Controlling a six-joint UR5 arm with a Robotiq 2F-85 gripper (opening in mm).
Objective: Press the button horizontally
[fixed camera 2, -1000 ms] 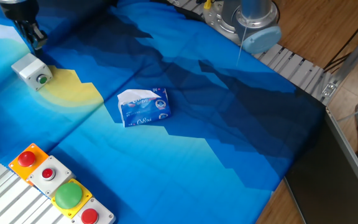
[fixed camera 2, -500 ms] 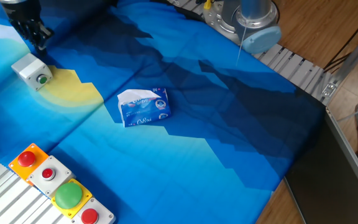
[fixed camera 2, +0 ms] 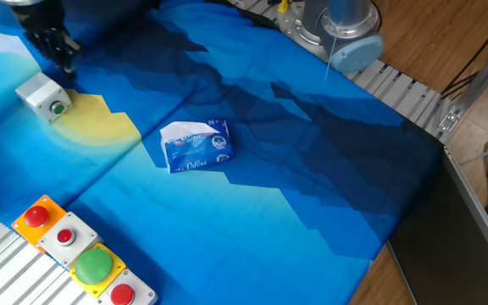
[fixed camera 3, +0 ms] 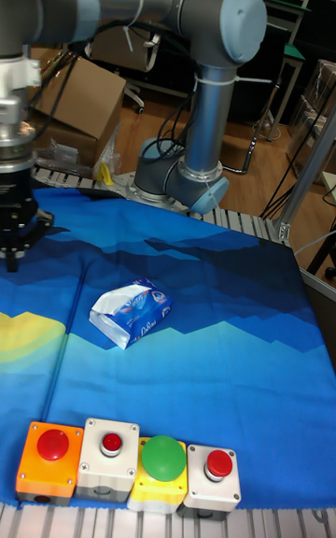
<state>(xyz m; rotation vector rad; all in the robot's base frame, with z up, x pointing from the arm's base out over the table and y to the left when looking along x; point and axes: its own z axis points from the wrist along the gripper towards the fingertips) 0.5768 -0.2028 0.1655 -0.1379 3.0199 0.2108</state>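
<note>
The button (fixed camera 2: pixel 58 108) is a small green disc on the front face of a light-grey box (fixed camera 2: pixel 41 90), which sits on the blue cloth at the far left beside a yellow patch. My gripper (fixed camera 2: pixel 64 63) hangs dark and pointing down just behind and slightly right of the box, apart from it. No gap or contact between the fingertips shows. In the tall fixed view the gripper (fixed camera 3: pixel 12 261) is at the left edge above the cloth, and the box is out of view there.
A blue-and-white tissue pack (fixed camera 2: pixel 196 145) (fixed camera 3: pixel 133 307) lies mid-cloth. A row of button boxes (fixed camera 2: pixel 79 254) (fixed camera 3: pixel 131 463) lines the front edge: red on orange, red on white, a large green dome on yellow, red on white. The arm's base (fixed camera 2: pixel 337 30) stands at the back.
The gripper has shifted a little to the right, behind the grey box. The box and tissue pack have not moved.
</note>
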